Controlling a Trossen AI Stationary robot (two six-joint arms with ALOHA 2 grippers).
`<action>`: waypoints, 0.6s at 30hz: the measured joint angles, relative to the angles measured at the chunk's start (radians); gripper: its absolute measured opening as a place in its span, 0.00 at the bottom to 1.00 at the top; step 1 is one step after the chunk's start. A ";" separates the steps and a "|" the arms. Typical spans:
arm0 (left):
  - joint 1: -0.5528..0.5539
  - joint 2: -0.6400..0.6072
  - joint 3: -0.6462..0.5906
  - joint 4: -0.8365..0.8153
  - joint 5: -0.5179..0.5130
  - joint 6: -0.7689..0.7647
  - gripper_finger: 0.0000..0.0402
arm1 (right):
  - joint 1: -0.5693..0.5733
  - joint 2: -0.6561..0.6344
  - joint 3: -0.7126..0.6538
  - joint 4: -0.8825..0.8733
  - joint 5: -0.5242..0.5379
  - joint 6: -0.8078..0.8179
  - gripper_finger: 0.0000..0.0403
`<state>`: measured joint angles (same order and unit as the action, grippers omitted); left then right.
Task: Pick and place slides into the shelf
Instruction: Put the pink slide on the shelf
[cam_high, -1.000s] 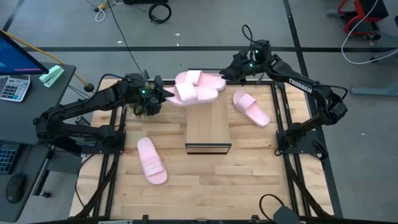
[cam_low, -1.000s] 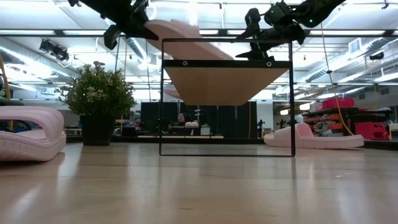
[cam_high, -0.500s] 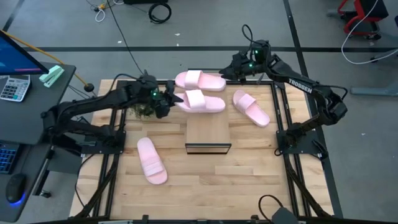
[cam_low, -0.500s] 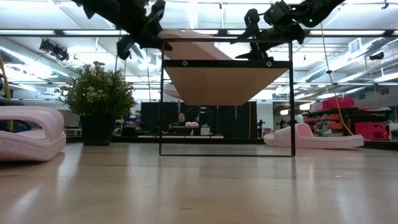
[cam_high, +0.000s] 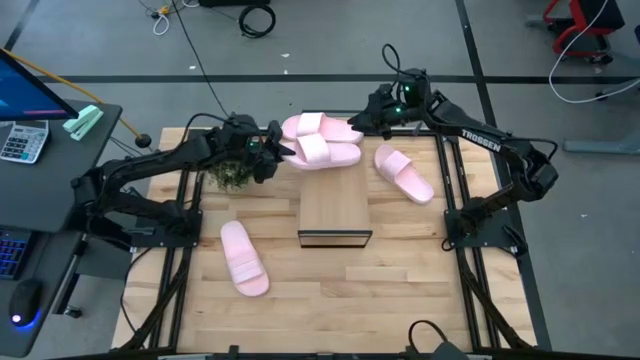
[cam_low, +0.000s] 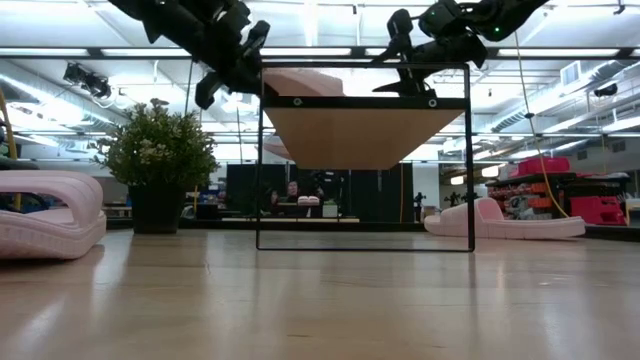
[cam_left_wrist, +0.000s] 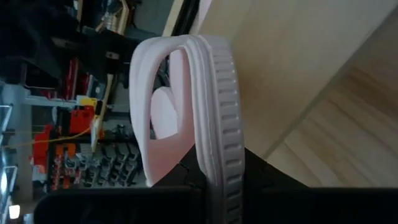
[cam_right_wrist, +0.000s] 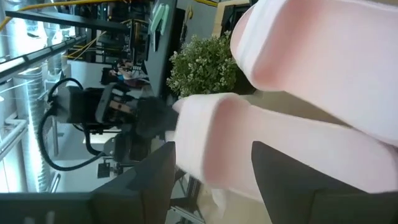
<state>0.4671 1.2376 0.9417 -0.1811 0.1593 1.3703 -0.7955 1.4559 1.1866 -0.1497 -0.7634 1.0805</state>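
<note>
Top centre, our left tool (cam_high: 276, 153) grips a slide (cam_high: 322, 153); the right tool (cam_high: 357, 121) is part open by another (cam_high: 318, 126). We should lower the gripped one flat onto the shelf (cam_high: 334, 205).

Right hand (cam_high: 362, 120) fingertips in view at far slide's heel, grip part open, left-edge slide (cam_low: 45, 212) cut off

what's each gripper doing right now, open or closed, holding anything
Left gripper: closed on a slide over the shelf.
Right gripper: part open by the other slide there.
</note>
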 joint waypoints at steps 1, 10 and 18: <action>0.006 0.002 0.000 -0.008 0.000 -0.002 0.10 | 0.001 0.000 0.000 0.000 0.001 0.000 0.54; 0.013 0.045 0.000 -0.004 0.003 -0.003 0.10 | 0.001 0.000 0.000 0.000 0.005 0.007 0.54; 0.013 0.068 0.000 -0.016 -0.002 -0.038 0.18 | 0.013 0.000 0.000 0.000 0.005 0.002 0.54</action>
<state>0.4804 1.3056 0.9421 -0.1968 0.1577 1.3327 -0.7829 1.4559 1.1866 -0.1497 -0.7585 1.0820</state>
